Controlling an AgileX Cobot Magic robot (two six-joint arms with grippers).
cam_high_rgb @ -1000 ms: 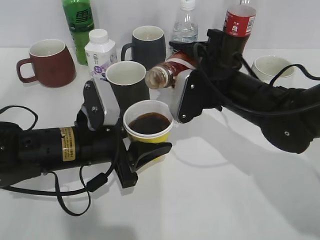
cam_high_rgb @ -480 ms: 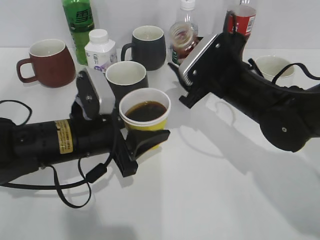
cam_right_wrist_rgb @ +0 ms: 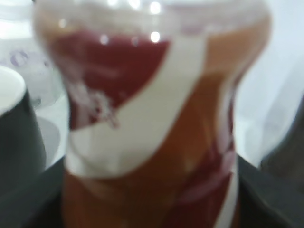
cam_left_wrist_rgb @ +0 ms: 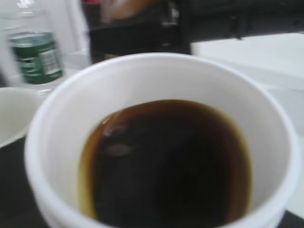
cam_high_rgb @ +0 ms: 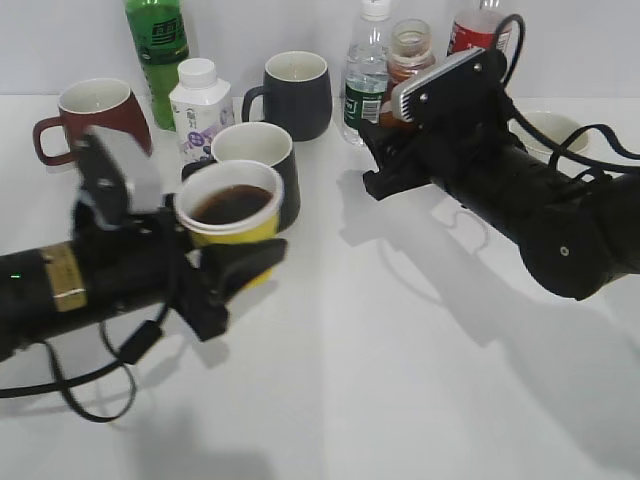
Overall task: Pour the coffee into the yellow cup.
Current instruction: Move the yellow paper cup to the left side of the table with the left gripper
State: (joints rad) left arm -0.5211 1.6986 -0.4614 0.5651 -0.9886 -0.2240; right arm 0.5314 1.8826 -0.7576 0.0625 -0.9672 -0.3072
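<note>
The yellow cup (cam_high_rgb: 232,212) is held by my left gripper (cam_high_rgb: 240,262), which is shut on it, just in front of a dark grey mug. Dark coffee (cam_high_rgb: 226,204) fills much of the cup, and it fills the left wrist view (cam_left_wrist_rgb: 166,161) inside the cup's white wall (cam_left_wrist_rgb: 156,78). My right gripper (cam_high_rgb: 400,150) is shut on the small brown-red coffee bottle (cam_high_rgb: 409,48), now upright and uncapped, at the back right. The right wrist view shows the bottle (cam_right_wrist_rgb: 152,123) close up with its white swoosh; the jaws are hidden.
Behind the cup stand a dark grey mug (cam_high_rgb: 258,155), a second dark mug (cam_high_rgb: 296,92), a maroon mug (cam_high_rgb: 92,120), a white milk bottle (cam_high_rgb: 198,105), a green bottle (cam_high_rgb: 157,50), a water bottle (cam_high_rgb: 366,75), a cola bottle (cam_high_rgb: 470,30) and a white cup (cam_high_rgb: 548,130).
My right gripper has turned the coffee bottle from tipped over the cup to upright and drawn it back right. My left gripper has carried the filled cup leftward.
</note>
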